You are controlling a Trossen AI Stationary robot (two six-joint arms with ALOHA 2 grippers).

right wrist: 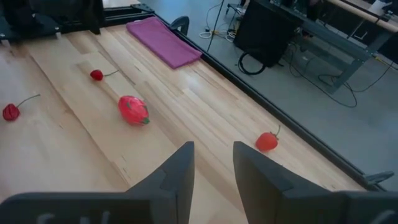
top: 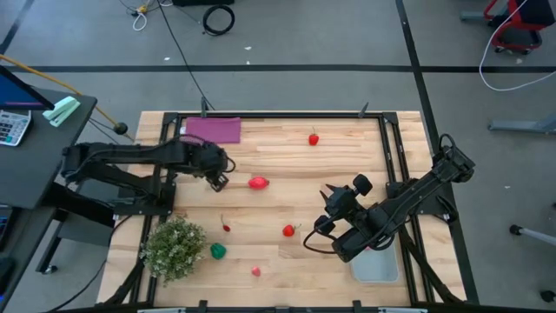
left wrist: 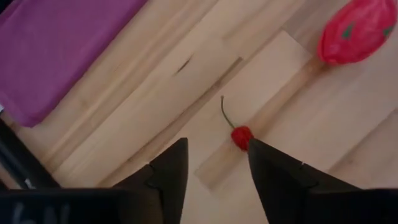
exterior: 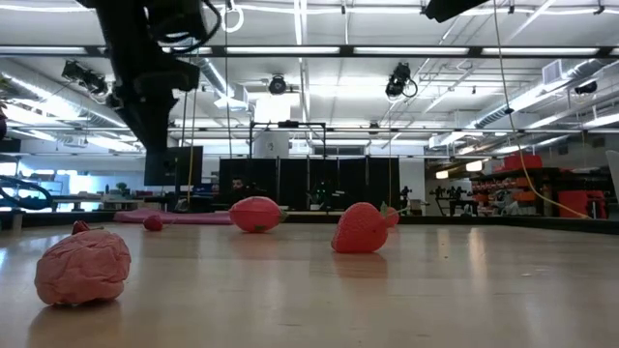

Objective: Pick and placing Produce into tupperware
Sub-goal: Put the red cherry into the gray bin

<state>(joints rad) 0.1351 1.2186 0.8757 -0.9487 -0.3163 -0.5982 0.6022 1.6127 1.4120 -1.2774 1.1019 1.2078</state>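
The left gripper [left wrist: 214,168] hangs over the wooden table [left wrist: 124,134] with its two dark fingers [left wrist: 171,171] parted, bare wood showing in the gap between them. A small red cherry-like piece [left wrist: 242,136] with a thin curved stem lies on the boards well below the fingers. Farther off, near one corner, lies a larger pinkish-red fruit [left wrist: 356,31] marked with small green flecks. A flat purple cloth [left wrist: 56,46] covers the opposite corner, lying on the table.
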